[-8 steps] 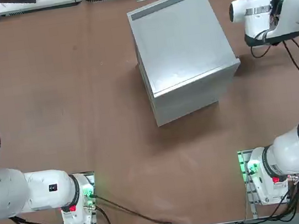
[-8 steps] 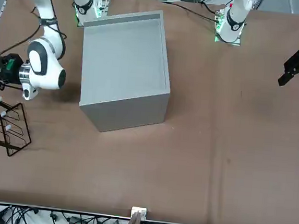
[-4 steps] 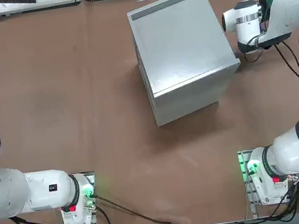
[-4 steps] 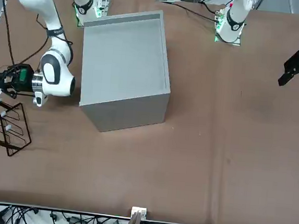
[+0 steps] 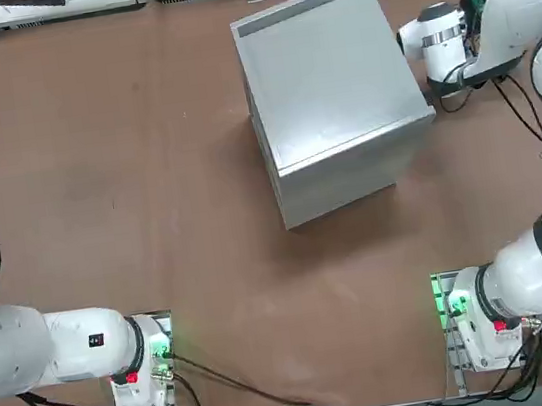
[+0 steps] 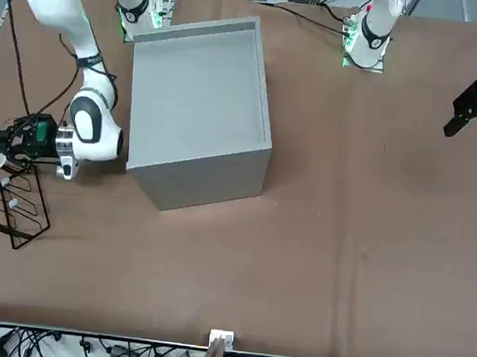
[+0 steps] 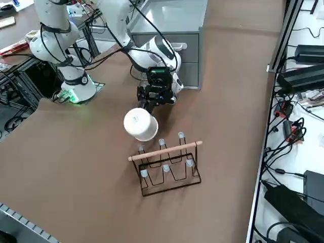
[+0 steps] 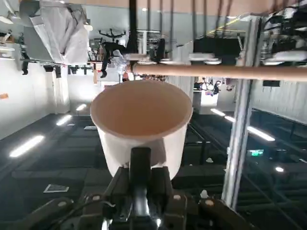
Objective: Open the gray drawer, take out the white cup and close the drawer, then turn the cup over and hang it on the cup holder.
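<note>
Drawer (image 7: 188,48) shut, cup (image 7: 140,124) out. Right tool (image 7: 150,99) clamped on its handle, holding it inverted just beside the holder (image 7: 167,164), above the pegs. Left: hang on peg, release.

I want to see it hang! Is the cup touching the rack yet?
Apart. In the right side view the white cup, held by the right gripper, sits clear of the rack, with brown table between.
</note>
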Controlling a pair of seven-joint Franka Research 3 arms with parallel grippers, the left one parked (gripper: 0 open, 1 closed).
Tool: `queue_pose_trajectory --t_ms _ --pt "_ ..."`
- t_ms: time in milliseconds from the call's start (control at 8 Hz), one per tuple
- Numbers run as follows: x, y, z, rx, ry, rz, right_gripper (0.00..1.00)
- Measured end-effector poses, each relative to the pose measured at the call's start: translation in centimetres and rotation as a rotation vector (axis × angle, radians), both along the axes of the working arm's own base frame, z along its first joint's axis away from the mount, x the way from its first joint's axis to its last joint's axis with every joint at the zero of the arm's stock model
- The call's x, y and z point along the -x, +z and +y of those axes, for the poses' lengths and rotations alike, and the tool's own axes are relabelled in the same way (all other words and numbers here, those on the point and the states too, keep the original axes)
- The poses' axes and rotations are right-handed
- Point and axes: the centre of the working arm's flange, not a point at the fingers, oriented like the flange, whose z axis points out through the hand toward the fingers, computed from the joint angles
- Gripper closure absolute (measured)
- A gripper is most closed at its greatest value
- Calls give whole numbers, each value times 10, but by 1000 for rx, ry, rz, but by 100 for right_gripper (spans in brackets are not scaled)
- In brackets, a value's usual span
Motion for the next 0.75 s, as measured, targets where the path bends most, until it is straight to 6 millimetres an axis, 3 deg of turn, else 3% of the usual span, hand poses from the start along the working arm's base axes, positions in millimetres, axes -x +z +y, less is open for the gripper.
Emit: queue_pose_trajectory --t_ms 375,750 --pt "-11 -8 14 -1 45 -1 81" --pt "-19 -9 14 6 86 -5 81"
